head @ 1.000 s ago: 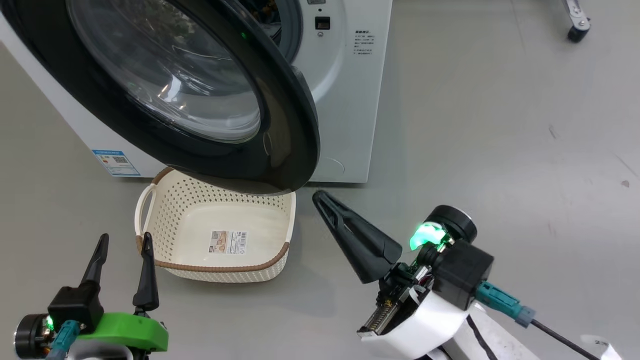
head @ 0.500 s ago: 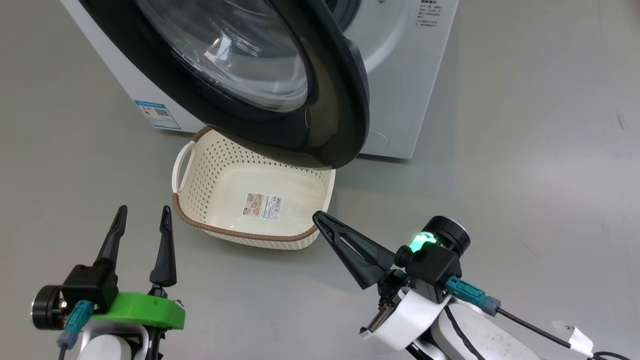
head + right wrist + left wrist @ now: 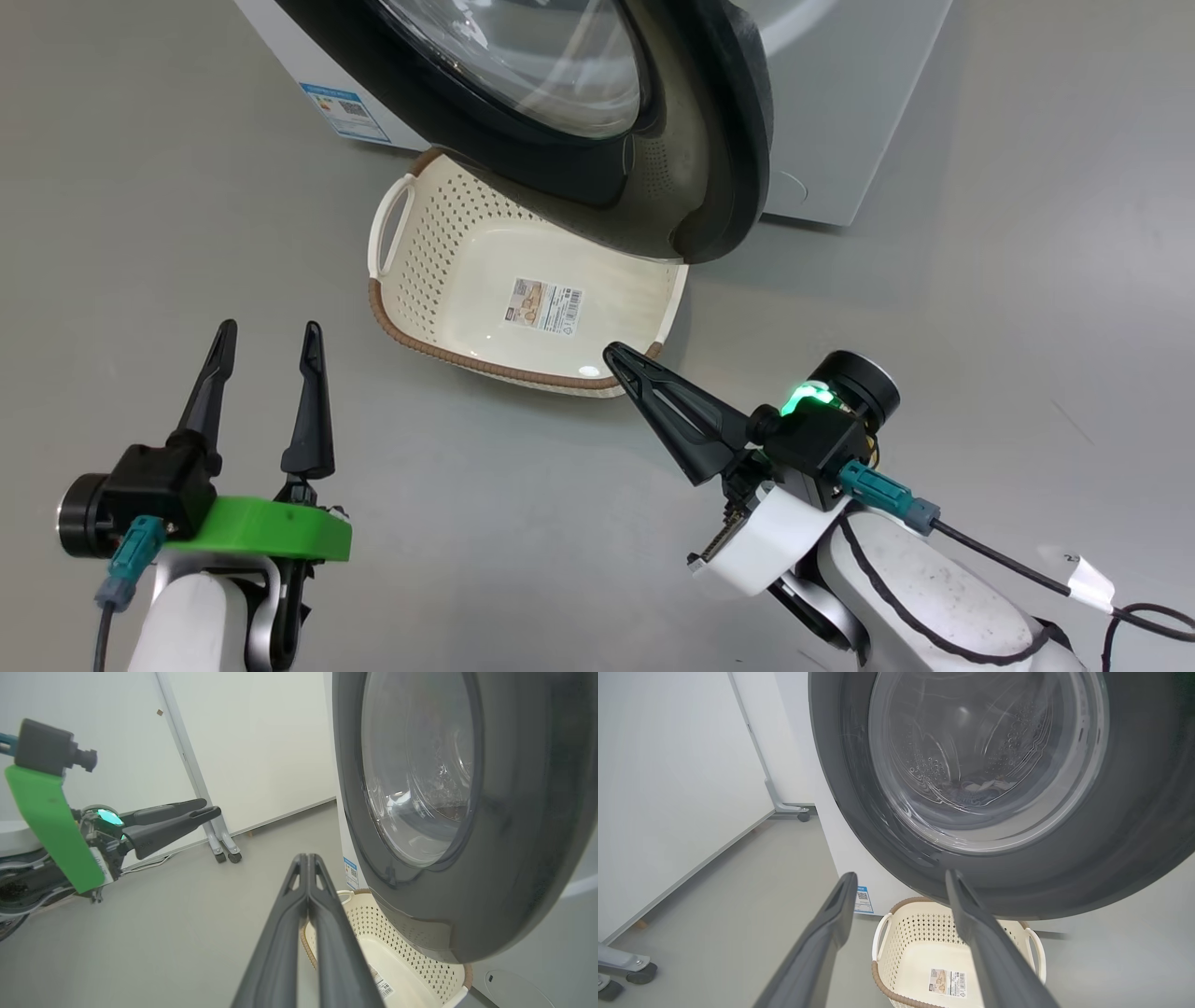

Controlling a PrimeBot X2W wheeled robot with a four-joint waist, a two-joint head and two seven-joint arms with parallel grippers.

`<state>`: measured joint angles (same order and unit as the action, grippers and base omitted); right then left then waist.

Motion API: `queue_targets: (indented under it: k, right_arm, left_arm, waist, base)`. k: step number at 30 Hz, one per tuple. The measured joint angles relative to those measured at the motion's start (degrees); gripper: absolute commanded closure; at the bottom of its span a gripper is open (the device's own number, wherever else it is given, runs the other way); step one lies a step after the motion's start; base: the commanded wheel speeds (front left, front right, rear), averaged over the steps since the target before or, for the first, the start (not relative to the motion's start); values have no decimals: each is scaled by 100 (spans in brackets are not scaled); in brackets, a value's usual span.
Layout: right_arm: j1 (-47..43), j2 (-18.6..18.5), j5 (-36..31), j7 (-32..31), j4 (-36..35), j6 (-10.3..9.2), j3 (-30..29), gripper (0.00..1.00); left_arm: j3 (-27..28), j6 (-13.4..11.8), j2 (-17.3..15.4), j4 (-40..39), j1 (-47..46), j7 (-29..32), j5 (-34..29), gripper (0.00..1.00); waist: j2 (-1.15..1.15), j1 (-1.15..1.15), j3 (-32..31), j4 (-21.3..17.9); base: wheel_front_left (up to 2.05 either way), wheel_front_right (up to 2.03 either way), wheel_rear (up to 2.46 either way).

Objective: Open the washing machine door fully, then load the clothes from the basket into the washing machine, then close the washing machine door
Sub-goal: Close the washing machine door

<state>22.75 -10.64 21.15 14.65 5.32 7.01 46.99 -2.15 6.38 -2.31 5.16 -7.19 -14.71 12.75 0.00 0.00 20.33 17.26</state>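
The washing machine door (image 3: 448, 121) hangs part-way swung out from the white washing machine (image 3: 840, 112) and overhangs the far side of the basket (image 3: 448, 243). The basket stands on the floor with only its label sticker inside. Through the door glass (image 3: 985, 756) some pale fabric lies low in the drum; I cannot tell whether it is the clothes. My left gripper (image 3: 270, 329) is open and empty, near-left of the basket; the left wrist view has it (image 3: 901, 875) pointing at the door's lower rim. My right gripper (image 3: 611, 350) is shut and empty, its tip by the basket's near right corner.
Grey floor lies all around. A white partition panel on wheeled feet (image 3: 784, 807) stands left of the machine, its casters (image 3: 224, 851) on the floor. Another caster (image 3: 640, 973) sits near my left side. A blue sticker (image 3: 344, 110) marks the machine's lower front.
The head camera has shifted, so machine and basket now sit higher and further right. Right gripper's tip is now by the basket's near right corner. Both grippers keep their state.
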Motion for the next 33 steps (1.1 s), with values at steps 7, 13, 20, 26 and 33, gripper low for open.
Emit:
queue_targets:
  k: [7,13,20,26,33]
  right_arm:
    - [252,-7,22,0,100,0,110,100]
    - [474,-19,43,0,253,0,22,100]
    - [735,-14,44,0,365,0,-107,100]
    - [978,4,43,1,437,0,-278,100]
    - [1239,15,32,1,548,0,-517,100]
  left_arm:
    - [18,14,24,-20,-155,0,8,0]
    - [9,15,48,-41,-299,0,24,0]
    - [-53,20,63,-79,-443,-1,196,0]
    - [-119,21,76,-137,-580,-1,292,0]
    - [-200,22,86,-169,-756,-1,402,0]
  waist:
    - [0,0,252,98]
    - [0,0,474,108]
    - [0,0,698,82]
    - [0,0,906,65]
    - [0,0,1135,46]
  base:
    - [0,0,0]
    - [0,0,0]
    - [0,0,0]
    - [0,0,0]
    - [0,0,0]
